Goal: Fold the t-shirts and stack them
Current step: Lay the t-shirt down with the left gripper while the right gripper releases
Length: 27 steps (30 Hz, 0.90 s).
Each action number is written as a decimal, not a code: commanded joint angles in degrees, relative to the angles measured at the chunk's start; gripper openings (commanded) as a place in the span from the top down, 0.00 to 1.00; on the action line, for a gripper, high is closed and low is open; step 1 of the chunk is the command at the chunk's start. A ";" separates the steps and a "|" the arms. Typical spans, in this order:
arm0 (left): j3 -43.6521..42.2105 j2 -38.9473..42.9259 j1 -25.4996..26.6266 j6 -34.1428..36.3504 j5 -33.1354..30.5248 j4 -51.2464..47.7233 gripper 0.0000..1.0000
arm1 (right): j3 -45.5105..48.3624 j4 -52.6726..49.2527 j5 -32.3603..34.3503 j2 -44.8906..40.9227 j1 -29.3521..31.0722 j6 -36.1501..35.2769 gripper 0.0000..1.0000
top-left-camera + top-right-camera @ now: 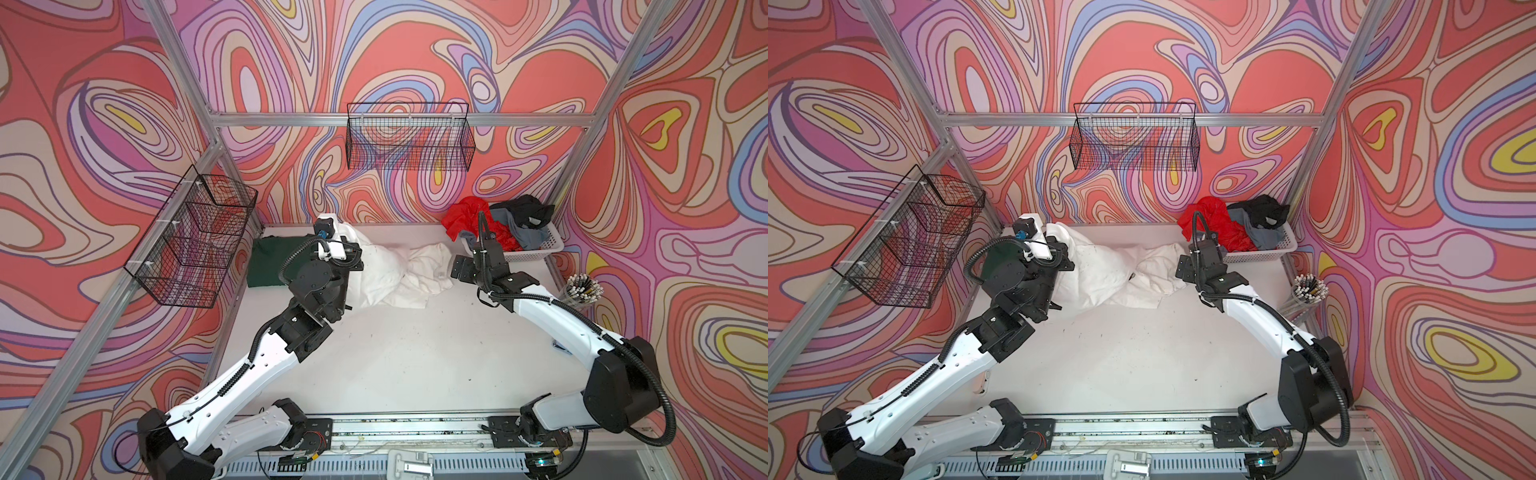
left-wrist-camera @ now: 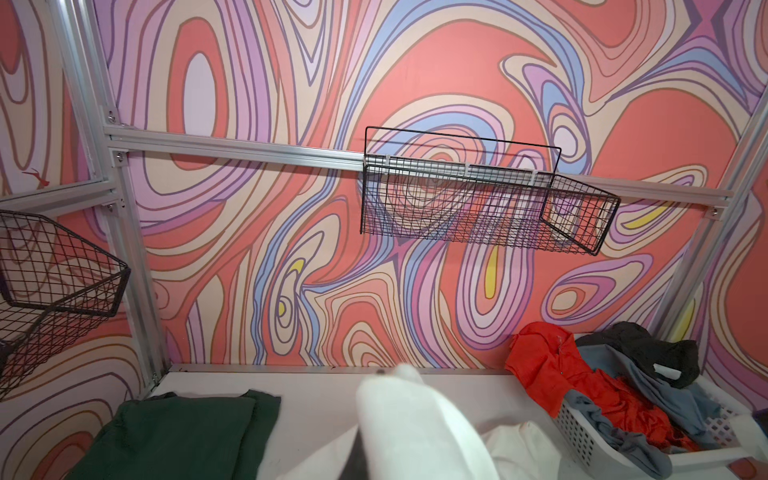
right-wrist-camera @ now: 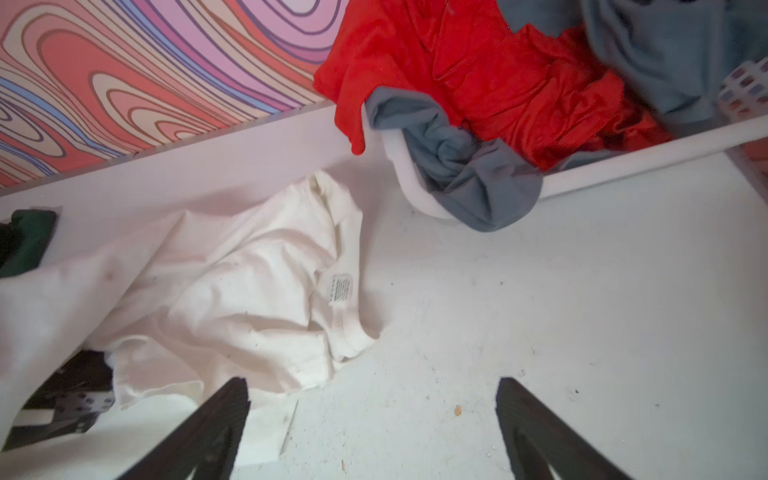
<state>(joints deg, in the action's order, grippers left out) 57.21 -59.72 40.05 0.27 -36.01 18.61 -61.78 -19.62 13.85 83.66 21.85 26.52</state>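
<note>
A crumpled white t-shirt [image 1: 399, 270] lies across the back of the table in both top views. Its left end is raised and draped over my left gripper [image 1: 356, 254], which is shut on it. In the left wrist view the white cloth [image 2: 415, 424] hides the jaws. A folded dark green t-shirt [image 1: 266, 262] lies flat at the back left, beside that gripper. My right gripper [image 3: 374, 386] hangs open and empty well above the table, at the shirt's right end near its collar label [image 3: 340, 289]. Red [image 1: 465, 220], grey [image 1: 528, 237] and black [image 1: 528, 210] t-shirts are heaped in the basket.
The white perforated basket [image 1: 536, 251] stands in the back right corner. Black wire baskets hang on the back wall [image 1: 409, 137] and the left wall [image 1: 195, 237]. A cup of sticks [image 1: 582, 289] stands at the right edge.
</note>
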 commanded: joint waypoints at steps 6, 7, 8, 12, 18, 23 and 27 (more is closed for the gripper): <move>-0.43 1.75 0.02 5.09 -6.10 3.52 1.00 | 2.89 3.93 -8.13 4.97 3.14 3.80 0.02; -0.52 1.39 0.03 4.54 -5.88 3.08 1.00 | 2.89 4.06 -8.13 5.78 4.16 3.88 0.02; -0.60 1.04 0.02 4.16 -5.83 2.70 1.00 | 2.81 4.18 -8.22 6.64 5.15 3.90 0.02; -1.05 0.50 0.02 3.94 -6.26 2.53 1.00 | 3.12 6.47 -10.16 8.83 8.93 4.24 0.11; -1.40 0.35 0.03 2.46 -5.42 1.52 1.00 | 2.18 10.22 -14.45 13.17 15.88 4.30 0.45; -1.66 0.23 0.03 2.18 -5.81 0.98 1.00 | 1.40 14.60 -19.10 16.51 18.79 5.64 0.61; -1.82 0.40 0.03 2.04 -5.84 0.81 1.00 | 0.12 15.95 -20.87 19.81 19.54 6.61 0.63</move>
<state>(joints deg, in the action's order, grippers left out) 55.81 -59.51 40.05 2.79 -41.23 18.85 -59.66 -6.63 -4.62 101.41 41.01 31.73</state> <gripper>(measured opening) 0.048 0.375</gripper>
